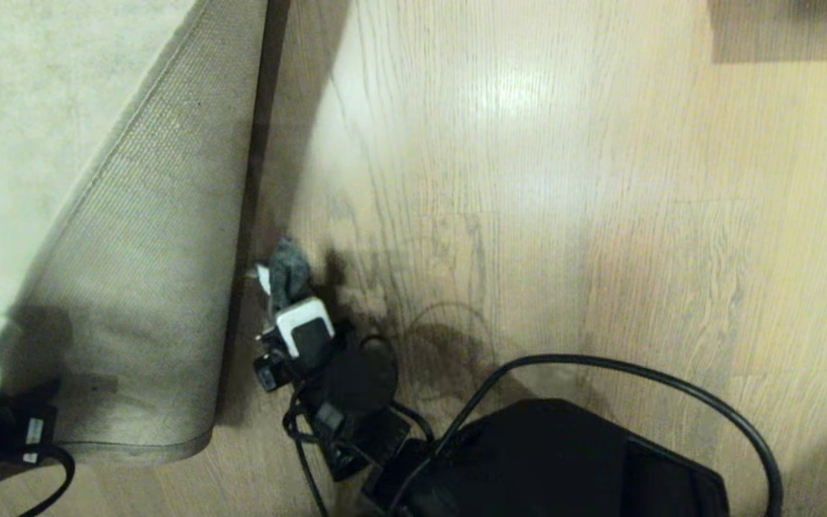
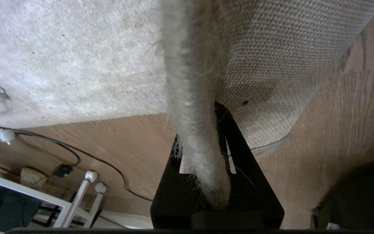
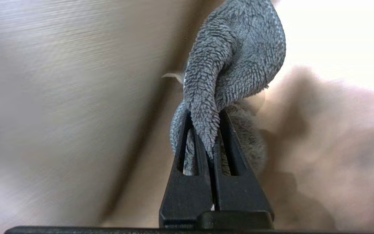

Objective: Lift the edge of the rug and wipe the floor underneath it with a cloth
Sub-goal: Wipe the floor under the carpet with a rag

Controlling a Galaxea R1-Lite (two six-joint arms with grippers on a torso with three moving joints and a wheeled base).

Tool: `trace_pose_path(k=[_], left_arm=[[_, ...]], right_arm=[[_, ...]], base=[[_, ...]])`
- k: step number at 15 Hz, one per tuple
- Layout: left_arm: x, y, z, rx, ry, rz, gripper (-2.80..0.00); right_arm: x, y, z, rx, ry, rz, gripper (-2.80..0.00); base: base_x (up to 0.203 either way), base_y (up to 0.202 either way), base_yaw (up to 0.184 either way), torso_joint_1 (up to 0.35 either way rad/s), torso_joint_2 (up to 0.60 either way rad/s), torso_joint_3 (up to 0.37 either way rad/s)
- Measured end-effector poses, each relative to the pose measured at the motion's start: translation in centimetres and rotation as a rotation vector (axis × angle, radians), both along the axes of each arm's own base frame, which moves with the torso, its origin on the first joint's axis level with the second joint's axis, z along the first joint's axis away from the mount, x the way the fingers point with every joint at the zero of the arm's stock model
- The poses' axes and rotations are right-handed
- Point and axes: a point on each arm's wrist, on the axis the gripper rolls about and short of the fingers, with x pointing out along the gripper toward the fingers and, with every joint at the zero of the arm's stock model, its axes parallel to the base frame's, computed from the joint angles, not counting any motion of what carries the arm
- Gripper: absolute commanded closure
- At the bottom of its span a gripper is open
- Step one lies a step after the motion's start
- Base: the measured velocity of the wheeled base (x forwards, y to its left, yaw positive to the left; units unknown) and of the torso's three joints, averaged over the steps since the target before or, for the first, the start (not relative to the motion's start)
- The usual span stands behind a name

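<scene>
At the rug: left tool (image 2: 206, 152) clamped on the rug edge (image 2: 193, 97), holding it up for me.
Right tool (image 3: 211, 143): pinching the cloth (image 3: 232, 65) against the floor (image 1: 528, 179) beside the fold.
Progress: lift done; I judge wiping underway, unfinished.

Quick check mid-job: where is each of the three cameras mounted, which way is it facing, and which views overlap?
Head: on the head, looking down at the floor; left gripper low left, right gripper centre.
Left wrist: behind the fingers, shut on the rug edge.
Right wrist: behind fingers shut on the cloth, facing the floor.
Shared: head and left wrist see the lifted rug's woven backing; head and right wrist see the cloth.
</scene>
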Motion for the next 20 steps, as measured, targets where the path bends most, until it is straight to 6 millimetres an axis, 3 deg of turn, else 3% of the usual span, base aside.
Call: trace_pose_path(k=[2,5,16,20], left_arm=[[0.0,0.0,0.0,0.000,0.001,0.000,0.00],[0.0,0.0,0.0,-0.001,0.001,0.000,0.00],[0.0,-0.2,0.0,0.000,0.002,-0.012,0.00],[0.1,-0.5,0.0,0.001,0.000,-0.030,0.00]], right_arm=[[2.3,-1.0,1.2,0.023,-0.015,-0.049,0.00],[4.0,-2.5,3.6,0.054,-0.049,-0.097,0.00],[3.0,-6.0,14.1,0.124,-0.202,-0.160,0.00],[4.2,-9.5,17.8,0.133,-0.220,-0.228,0.00]], base=[[0.000,0.000,0.000,0.000,0.00,0.000],[0.000,0.000,0.000,0.000,0.00,0.000],[0.000,0.000,0.000,0.000,0.00,0.000],[0.000,0.000,0.000,0.000,0.00,0.000]])
